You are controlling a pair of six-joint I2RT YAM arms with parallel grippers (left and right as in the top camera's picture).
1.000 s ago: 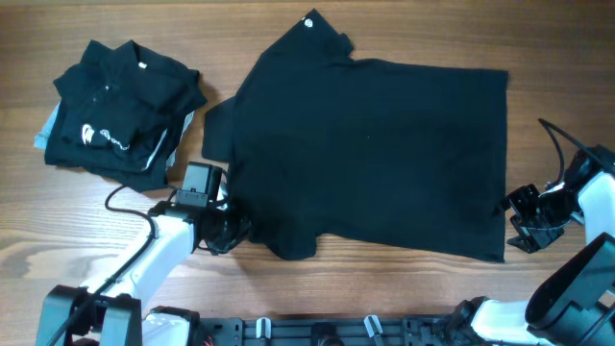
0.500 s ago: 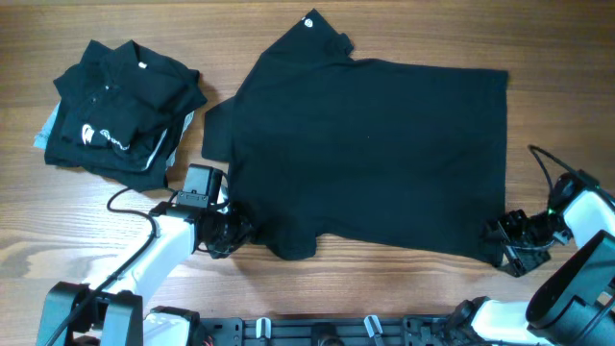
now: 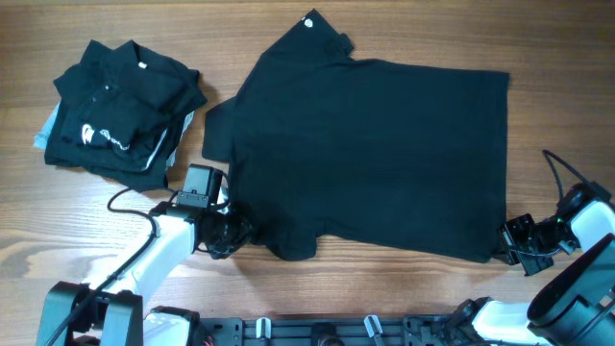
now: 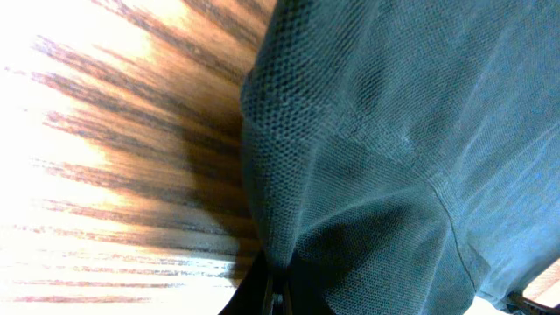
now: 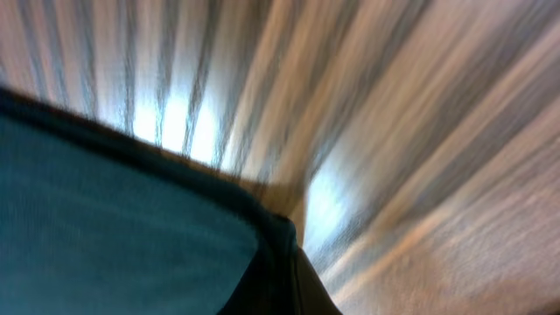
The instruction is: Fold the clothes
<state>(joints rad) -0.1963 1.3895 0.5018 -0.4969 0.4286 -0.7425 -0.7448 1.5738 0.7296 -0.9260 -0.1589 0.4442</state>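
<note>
A black collared shirt point(image 3: 375, 154) lies spread flat on the wooden table, collar toward the left, hem on the right. My left gripper point(image 3: 233, 231) is at its near left edge, by the near sleeve, shut on the fabric; in the left wrist view the mesh cloth point(image 4: 367, 157) bunches into the closed jaws. At the near right hem corner, my right gripper point(image 3: 506, 242) is shut on the shirt's edge point(image 5: 131, 227), which runs into the jaws in the right wrist view. A stack of folded black shirts point(image 3: 120, 115) with white print sits at the far left.
Bare wooden tabletop point(image 3: 115, 231) surrounds the spread shirt. A black cable point(image 3: 130, 197) runs from the left arm across the table. The robot base bar point(image 3: 317, 332) lies along the near edge.
My right gripper has moved down to the shirt's near right corner and closed on it. The left gripper, at the near sleeve edge, has finished closing on the fabric.
</note>
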